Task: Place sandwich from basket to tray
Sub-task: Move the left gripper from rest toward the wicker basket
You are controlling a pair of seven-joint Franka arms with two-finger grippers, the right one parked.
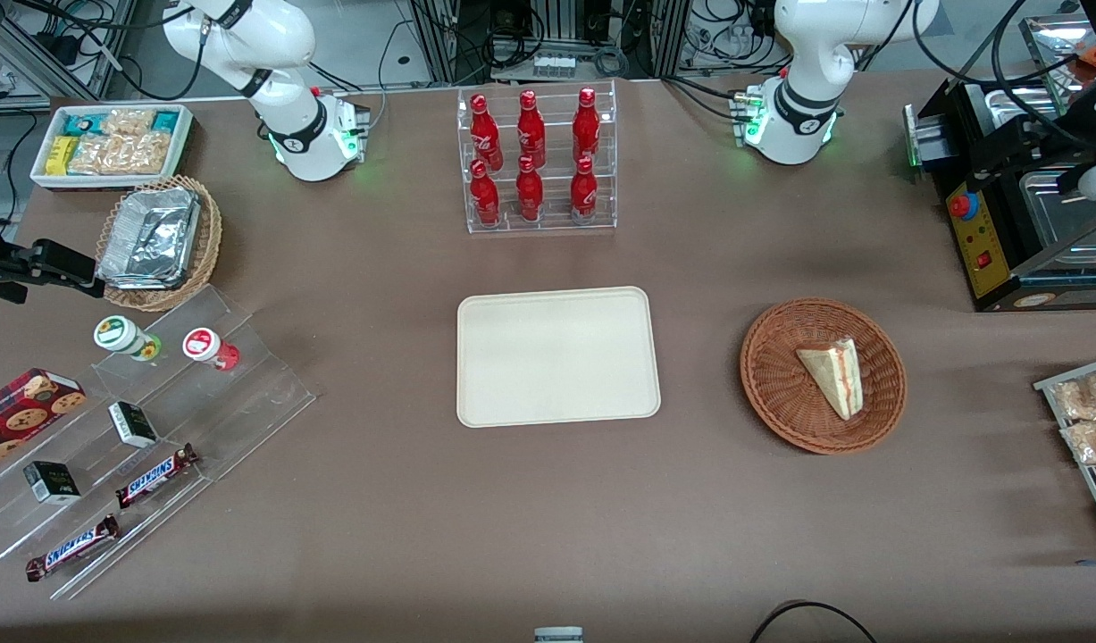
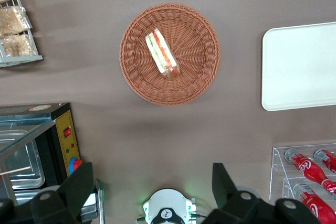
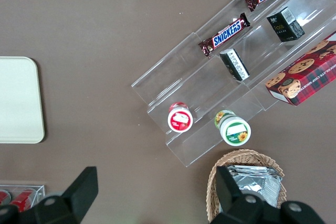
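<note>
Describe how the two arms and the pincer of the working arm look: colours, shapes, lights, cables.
Both arms are glossy white with rounded segments and black bands at the joints. Each base glows green and has black cables behind it. The left arm's pincer is black, with two wedge-shaped fingers set wide apart; it hangs high above the table, between its own base and the basket, holding nothing.

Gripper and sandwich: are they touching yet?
Apart. In the left wrist view the open gripper hangs high above the table, with bare tablecloth showing between its fingers and the basket holding the sandwich.
</note>
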